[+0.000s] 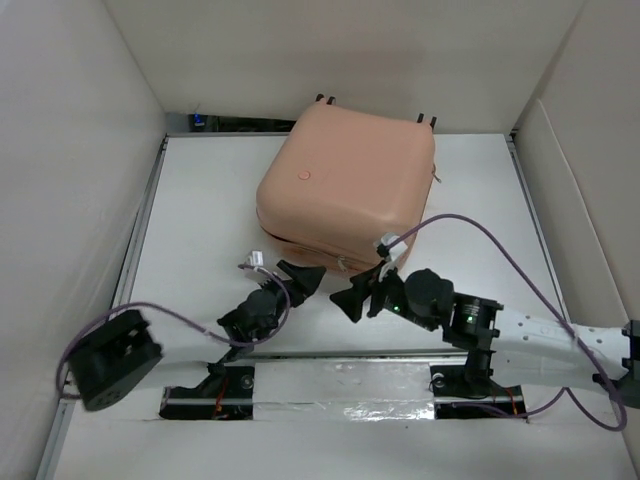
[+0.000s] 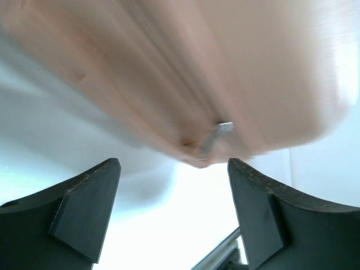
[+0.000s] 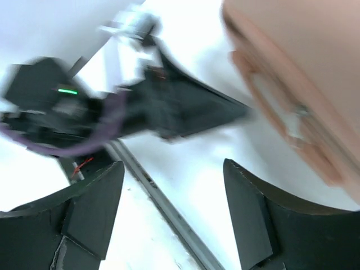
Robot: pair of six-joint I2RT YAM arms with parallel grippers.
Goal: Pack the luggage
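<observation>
Just beyond L gripper (image 1: pixel 301 278) sits closed luggage (image 1: pixel 345 180).

We see a robotics lab cell: bare pale panels (image 1: pixel 70 150) stand behind and on both sides of the luggage (image 1: pixel 345 180), a white table (image 1: pixel 200 210) lies under it, and a metal rail (image 1: pixel 330 354) runs in front.

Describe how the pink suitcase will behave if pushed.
The suitcase looks rigid-shelled, so it should slide whole rather than flex. Its smooth, rounded surface is probably slippery to grasp. Lying flat and broad, it seems unlikely to tip.
</observation>
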